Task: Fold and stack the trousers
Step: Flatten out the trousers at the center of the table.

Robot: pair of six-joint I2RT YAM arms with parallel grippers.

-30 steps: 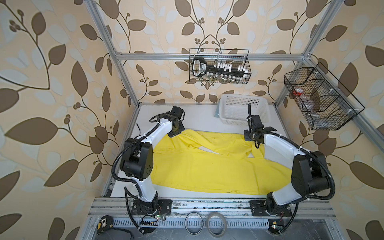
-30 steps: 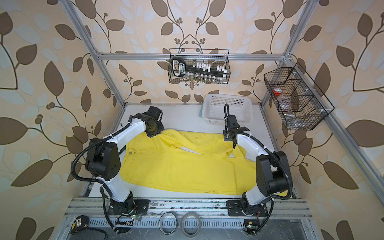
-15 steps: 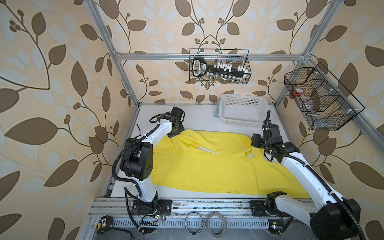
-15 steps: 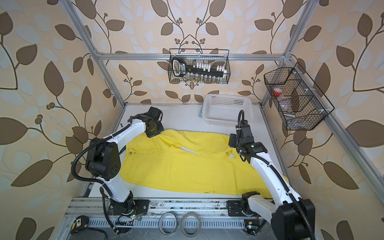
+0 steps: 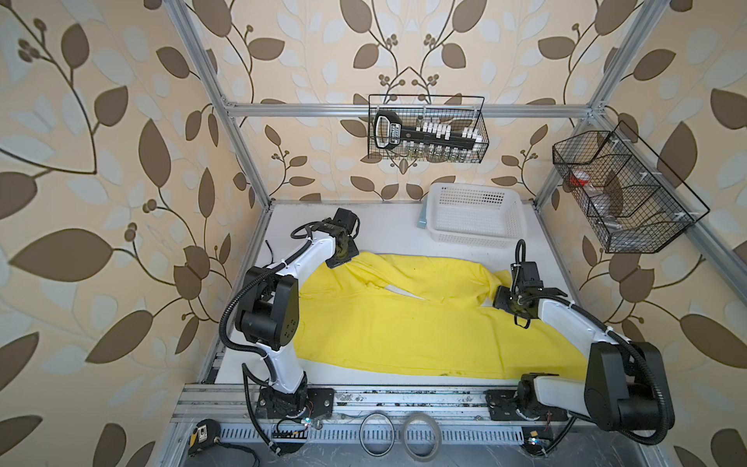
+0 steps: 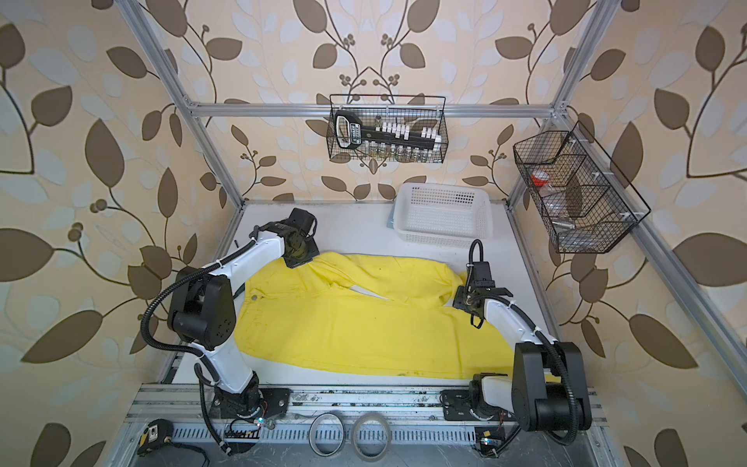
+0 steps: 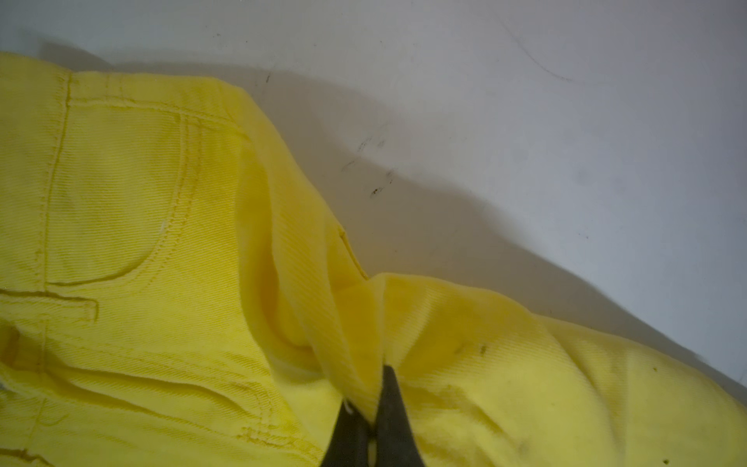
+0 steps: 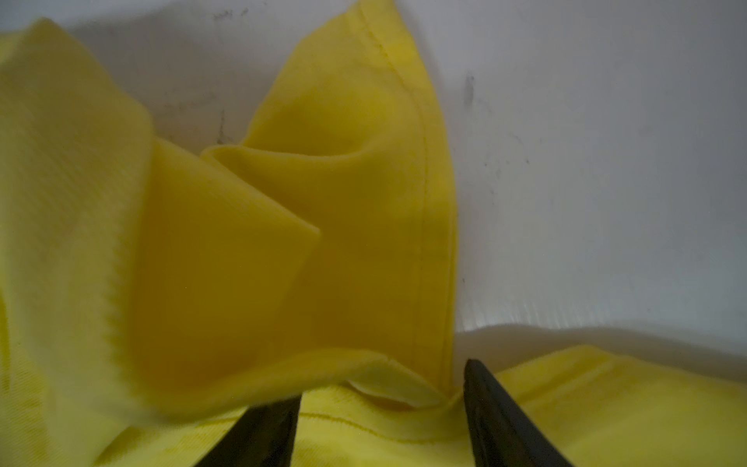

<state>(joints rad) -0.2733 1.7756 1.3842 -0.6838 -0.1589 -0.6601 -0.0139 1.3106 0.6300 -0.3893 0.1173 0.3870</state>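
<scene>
Your trousers (image 5: 404, 323) lie spread across the desk (image 5: 388, 226), waistband towards the left arm and both legs running out to the right. The far leg's hem is bunched up near the right arm, and the white basket (image 5: 473, 238) sits apart from them at the back. Your left end effector (image 7: 372, 408) is pinched tight on a raised ridge of cloth at the far hip, beside the pocket seam. Your right end effector (image 8: 384, 380) stands half-wide, its jaws straddling the crumpled hem of that far leg without gripping it. The step in hand looks like securing both ends of the far edge so you can fold it lengthwise onto the near leg. Sink the right jaws low enough to catch both layers at the stitched hem, not just the loose flap on top, then close firmly. Lift both ends together and only a little, with the edge taut between them, and carry it towards you evenly. Otherwise the leg is likely to sag in the middle and land crooked.
</scene>
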